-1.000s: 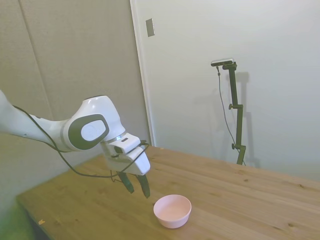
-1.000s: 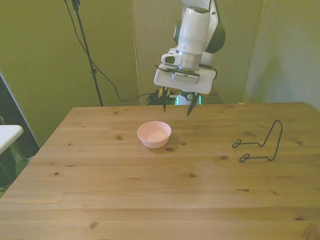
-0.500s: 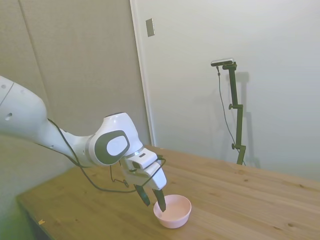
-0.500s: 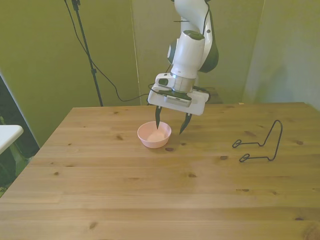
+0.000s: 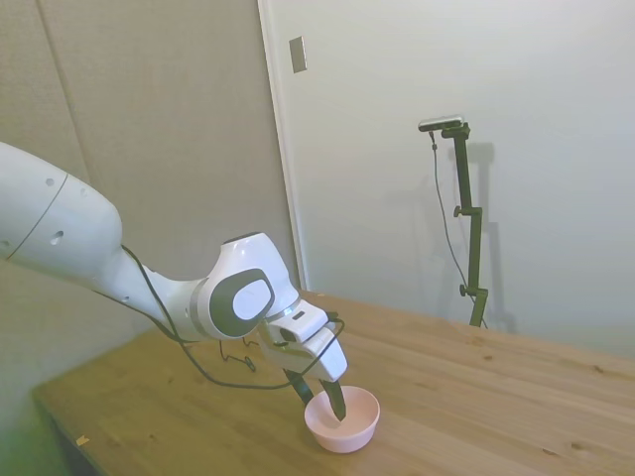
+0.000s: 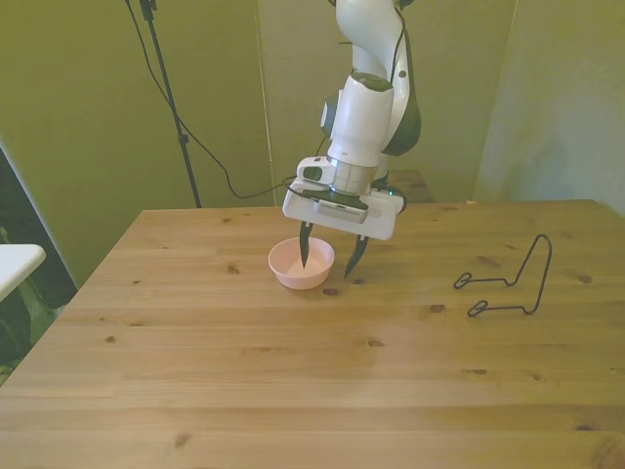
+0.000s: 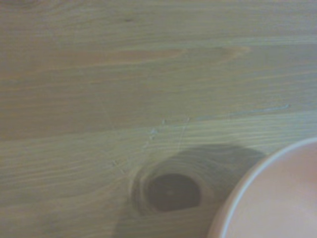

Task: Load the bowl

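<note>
The small pale pink bowl (image 5: 343, 419) (image 6: 293, 263) stands upright on the wooden table. My gripper (image 6: 330, 262) (image 5: 321, 392) is open and lowered over the bowl's rim on the front view's right side. One dark finger (image 6: 306, 253) reaches down inside the bowl and the other finger (image 6: 355, 257) hangs outside its wall, so the rim sits between them. The wrist view shows a curved part of the bowl (image 7: 277, 198) beside a dark knot in the wood.
A black wire rack (image 6: 510, 282) stands on the table toward the front view's right. A white surface edge (image 6: 15, 264) shows at the far left of the front view. The table's edge (image 5: 69, 421) runs close behind the arm in the side view.
The gripper has come down and toward the bowl, from above and behind it to straddling its rim. It stayed open. The bowl has not moved.
</note>
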`<move>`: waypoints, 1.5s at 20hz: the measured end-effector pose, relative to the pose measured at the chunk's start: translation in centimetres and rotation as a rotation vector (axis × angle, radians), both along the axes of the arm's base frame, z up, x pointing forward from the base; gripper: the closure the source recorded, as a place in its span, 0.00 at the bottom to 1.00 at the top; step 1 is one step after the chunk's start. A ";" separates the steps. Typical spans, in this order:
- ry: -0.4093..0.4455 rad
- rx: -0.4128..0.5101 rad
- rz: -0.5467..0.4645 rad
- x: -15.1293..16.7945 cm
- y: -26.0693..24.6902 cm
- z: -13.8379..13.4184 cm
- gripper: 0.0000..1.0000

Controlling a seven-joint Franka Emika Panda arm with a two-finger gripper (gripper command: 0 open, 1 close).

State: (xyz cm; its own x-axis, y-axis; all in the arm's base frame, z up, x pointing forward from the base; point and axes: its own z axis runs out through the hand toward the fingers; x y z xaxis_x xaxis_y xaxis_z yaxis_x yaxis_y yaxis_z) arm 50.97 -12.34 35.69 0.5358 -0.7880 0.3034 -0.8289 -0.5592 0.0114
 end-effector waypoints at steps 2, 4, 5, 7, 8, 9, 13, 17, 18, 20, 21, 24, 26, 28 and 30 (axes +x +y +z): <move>-0.003 0.009 -0.008 0.3 -0.1 -0.2 1.00; -0.005 0.027 -0.023 0.5 -0.1 -0.4 1.00; -0.006 0.035 -0.029 0.6 0.0 -0.4 1.00; -0.009 0.052 -0.037 0.8 0.2 -0.5 1.00; -0.010 0.059 -0.040 0.9 0.3 -0.5 1.00; -0.011 0.062 -0.040 1.0 0.4 -0.6 1.00; -0.011 0.085 -0.046 1.5 0.8 -0.8 1.00; -0.022 0.117 -0.042 1.9 1.4 -0.5 1.00; -0.031 0.130 -0.042 2.2 1.5 -0.1 1.00; -0.063 0.159 -0.033 2.8 2.0 1.3 1.00; -0.083 0.173 -0.025 3.2 2.3 2.2 1.00; -0.137 0.215 0.004 4.4 3.8 5.4 1.00; -0.163 0.256 0.039 5.2 5.9 7.5 1.00; -0.182 0.304 0.084 5.9 8.8 9.7 1.00; -0.188 0.342 0.154 6.4 13.0 12.8 1.00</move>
State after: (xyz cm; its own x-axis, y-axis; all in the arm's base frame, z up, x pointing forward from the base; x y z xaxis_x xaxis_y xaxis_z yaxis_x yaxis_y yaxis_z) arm 57.34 0.68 48.49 0.6159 -0.7750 0.1413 -0.7051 -0.6223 -0.3399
